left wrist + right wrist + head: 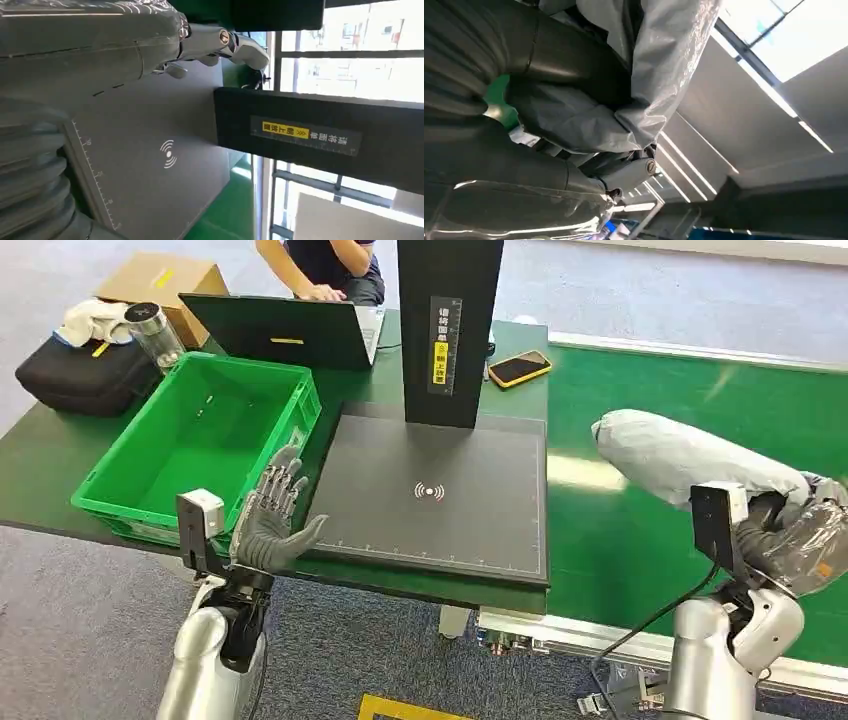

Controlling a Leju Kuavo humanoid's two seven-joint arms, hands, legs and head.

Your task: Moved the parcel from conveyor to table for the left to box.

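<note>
A grey plastic-wrapped parcel (680, 455) hangs above the green conveyor (640, 540), held by my right hand (785, 525) at its near end. In the right wrist view the parcel (659, 65) drapes over that hand (569, 85), whose thumb and fingers wrap it. My left hand (272, 515) stands with fingers spread and nothing in it, at the near left corner of the dark scanning mat (440, 495), beside the green box (195, 445). The left wrist view shows the mat (150, 150) past the left hand (150, 45).
A black post (450, 325) with a yellow label rises from the mat's far edge. Behind it lie a yellow phone (519, 367) and an open laptop (285, 330), where a person (325, 265) sits. A black bag (85, 370), bottle (155, 332) and cardboard box (160, 280) stand far left.
</note>
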